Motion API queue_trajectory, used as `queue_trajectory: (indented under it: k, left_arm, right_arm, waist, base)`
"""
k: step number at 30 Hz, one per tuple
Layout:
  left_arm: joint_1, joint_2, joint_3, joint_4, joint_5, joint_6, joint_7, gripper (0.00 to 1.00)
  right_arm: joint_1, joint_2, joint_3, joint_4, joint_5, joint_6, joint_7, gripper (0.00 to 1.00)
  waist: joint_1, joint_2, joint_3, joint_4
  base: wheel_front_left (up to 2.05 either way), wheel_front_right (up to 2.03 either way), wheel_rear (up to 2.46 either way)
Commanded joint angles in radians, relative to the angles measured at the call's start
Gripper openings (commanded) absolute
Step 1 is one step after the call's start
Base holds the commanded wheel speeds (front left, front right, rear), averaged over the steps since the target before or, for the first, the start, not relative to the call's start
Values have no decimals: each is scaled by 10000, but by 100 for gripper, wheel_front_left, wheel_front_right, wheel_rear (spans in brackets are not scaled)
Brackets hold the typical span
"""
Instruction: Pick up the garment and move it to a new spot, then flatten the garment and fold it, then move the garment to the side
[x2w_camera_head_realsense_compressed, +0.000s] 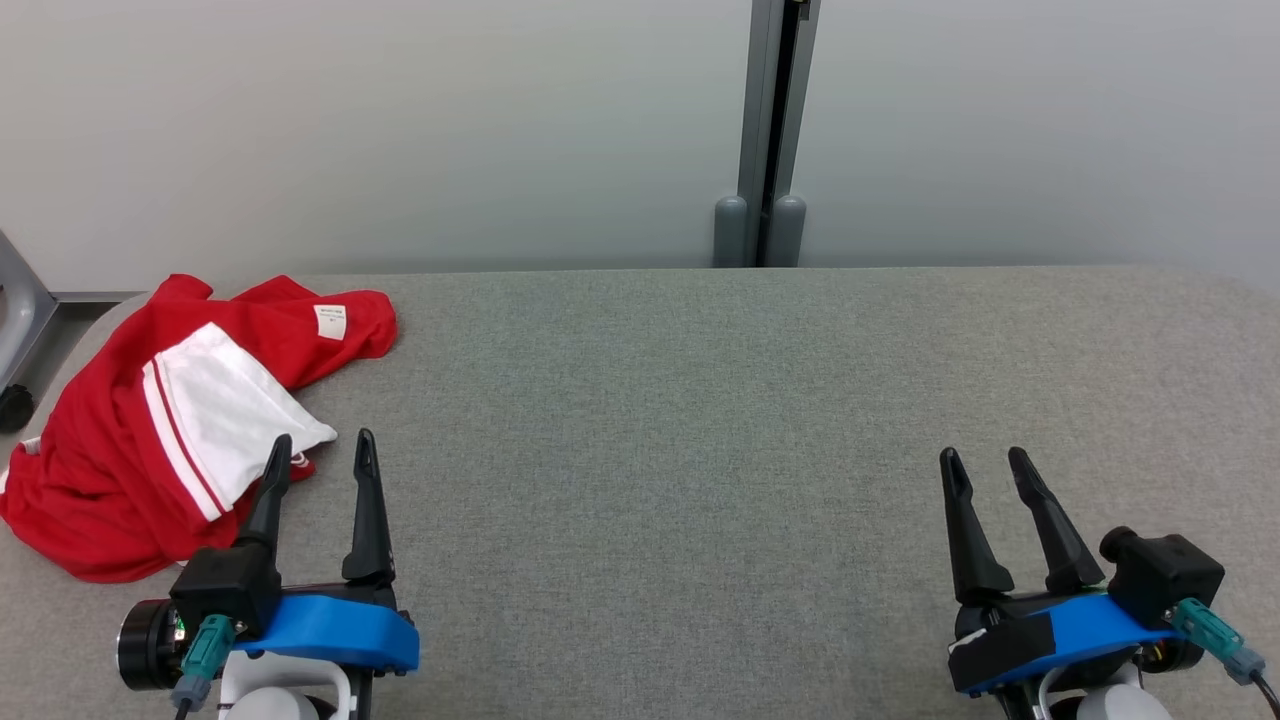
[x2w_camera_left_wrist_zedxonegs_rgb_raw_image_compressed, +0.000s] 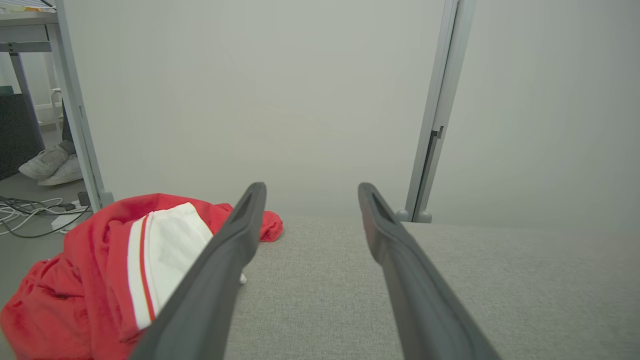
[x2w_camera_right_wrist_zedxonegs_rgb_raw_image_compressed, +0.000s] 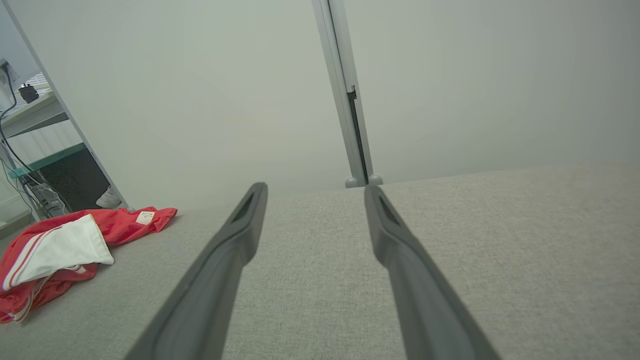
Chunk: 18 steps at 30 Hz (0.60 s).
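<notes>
Grey fabric tabletop (x2w_camera_head_realsense_compressed: 700, 450) spreads below a pale partition wall (x2w_camera_head_realsense_compressed: 400, 120) in the head view. A crumpled red-and-white garment (x2w_camera_head_realsense_compressed: 150, 430) lies at its left edge. The left gripper (x2w_camera_head_realsense_compressed: 322, 445) hovers just beside it and the right gripper (x2w_camera_head_realsense_compressed: 985, 458) is well apart, both spread wide and empty.

Left wrist view: the garment (x2w_camera_left_wrist_zedxonegs_rgb_raw_image_compressed: 90, 270) sits bunched to the left of the open jaws.

Right wrist view: it lies far off to the left.

Nothing looks started yet, so pickup, flattening, folding and moving aside all remain.

Small white rectangular tag (x2w_camera_head_realsense_compressed: 330, 322) on the crumpled red and white fabric garment (x2w_camera_head_realsense_compressed: 90, 470), upper left of the frame, its faint print too small to read
</notes>
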<state>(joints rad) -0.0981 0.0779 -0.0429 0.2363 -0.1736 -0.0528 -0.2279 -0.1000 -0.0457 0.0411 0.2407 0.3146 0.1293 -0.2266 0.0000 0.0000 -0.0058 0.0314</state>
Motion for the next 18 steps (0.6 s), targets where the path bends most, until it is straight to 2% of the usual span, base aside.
queue_trajectory:
  k: [1,18]
  left_arm:
    - [-117,59,-13,6,209,47,-75,100]
    - [-181,15,-17,384,1144,106,-391,100]
  right_arm:
    - [-160,-72,20,8,-232,21,-87,100]
    - [-171,-76,-136,227,-1404,19,-403,100]
  waist:
    - [0,0,-3,1]
    - [0,0,-21,64]
  base:
    - [0,0,0]
    - [0,0,0]
